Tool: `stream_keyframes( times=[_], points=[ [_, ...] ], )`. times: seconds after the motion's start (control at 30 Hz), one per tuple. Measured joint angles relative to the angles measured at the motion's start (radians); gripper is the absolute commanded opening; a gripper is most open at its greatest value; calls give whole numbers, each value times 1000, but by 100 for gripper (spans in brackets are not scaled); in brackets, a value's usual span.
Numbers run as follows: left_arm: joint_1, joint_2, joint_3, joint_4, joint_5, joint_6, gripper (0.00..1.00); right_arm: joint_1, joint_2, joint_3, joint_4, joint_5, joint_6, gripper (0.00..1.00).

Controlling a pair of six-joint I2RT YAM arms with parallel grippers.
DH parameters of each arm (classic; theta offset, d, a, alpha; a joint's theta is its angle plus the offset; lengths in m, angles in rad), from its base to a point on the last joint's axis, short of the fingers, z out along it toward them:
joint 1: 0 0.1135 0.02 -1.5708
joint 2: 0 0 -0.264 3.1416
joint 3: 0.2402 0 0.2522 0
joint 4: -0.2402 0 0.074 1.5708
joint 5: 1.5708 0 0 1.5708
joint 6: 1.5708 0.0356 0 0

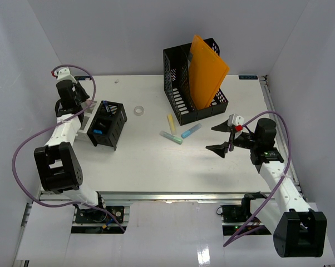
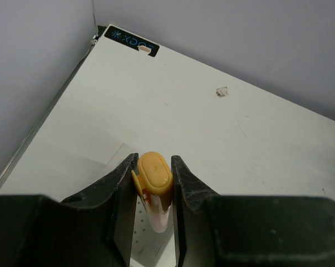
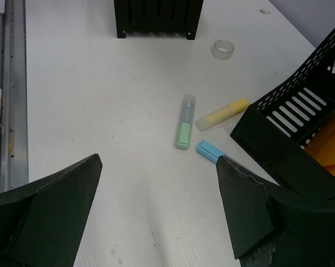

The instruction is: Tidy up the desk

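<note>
The white desk (image 1: 145, 164) holds three loose highlighters near its middle: yellow (image 1: 171, 123), green (image 1: 171, 137) and blue (image 1: 191, 131). They also show in the right wrist view as yellow (image 3: 222, 113), green (image 3: 184, 129) and blue (image 3: 208, 151). My left gripper (image 1: 80, 90) is at the far left, beside a small black organizer box (image 1: 107, 123). In its wrist view the left gripper (image 2: 154, 162) is shut on an orange-capped highlighter (image 2: 154, 178), held above the desk (image 2: 212, 122). My right gripper (image 1: 213, 138) is wide open and empty, above the desk to the right of the loose highlighters (image 3: 159, 160).
A black mesh file holder (image 1: 181, 92) with an orange folder (image 1: 206, 72) stands at the back centre-right. A clear tape ring (image 1: 138, 110) lies left of it, also in the right wrist view (image 3: 223, 49). A white printed piece (image 2: 151, 245) lies under the left jaws.
</note>
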Motion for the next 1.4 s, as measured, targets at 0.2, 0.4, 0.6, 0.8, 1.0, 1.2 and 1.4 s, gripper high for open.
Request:
stream_keyframes(
  times=[0.2, 0.4, 0.6, 0.8, 1.0, 1.2, 1.4],
  points=[
    [2, 45, -2, 8, 2, 11, 10, -22, 2, 0, -5, 0, -1, 90],
    [2, 44, -53, 35, 8, 4, 64, -23, 19, 0, -22, 0, -10, 90],
    [2, 26, -88, 9, 25, -15, 92, -23, 48, 0, -60, 2, -47, 90],
    [2, -92, -153, -1, 68, -63, 98, -18, 107, 12, -115, 29, -71, 93],
    [2, -328, -270, 7, 196, -167, 98, 170, 259, 127, -220, 253, -78, 94],
    [3, -540, -416, 88, 492, -284, 98, 419, 447, 288, -310, 559, -94, 90],
    [-1, -531, -600, 244, 827, -411, 98, 552, 654, 537, -425, 681, -199, 90]
  ],
)
